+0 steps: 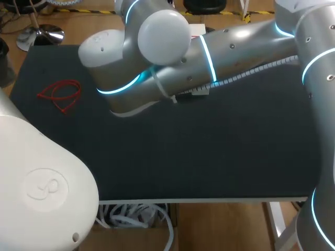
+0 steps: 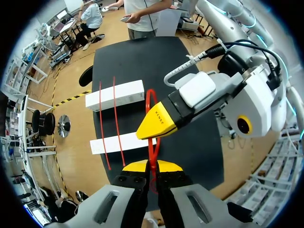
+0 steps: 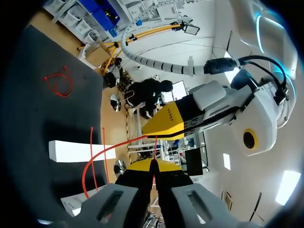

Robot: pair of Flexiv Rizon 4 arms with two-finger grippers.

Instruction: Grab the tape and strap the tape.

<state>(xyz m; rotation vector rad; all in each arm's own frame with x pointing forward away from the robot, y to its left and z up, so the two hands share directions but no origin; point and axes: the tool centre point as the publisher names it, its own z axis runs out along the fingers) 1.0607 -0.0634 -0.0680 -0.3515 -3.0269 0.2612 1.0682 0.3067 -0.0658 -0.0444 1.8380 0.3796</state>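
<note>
— Over the black table (image 1: pixel 209 157), what does the left claw (image 2: pixel 152 166) hold?
— Its tips pinch the red tape (image 2: pixel 152 151), which loops just ahead of them.
— And the right claw (image 3: pixel 152 165)?
— Just ahead, also clamped on that same tape.

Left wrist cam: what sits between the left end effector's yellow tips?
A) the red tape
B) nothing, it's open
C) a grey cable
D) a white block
A: the red tape runs down into the left end effector, whose two yellow tips are shut on it from both sides.
</note>
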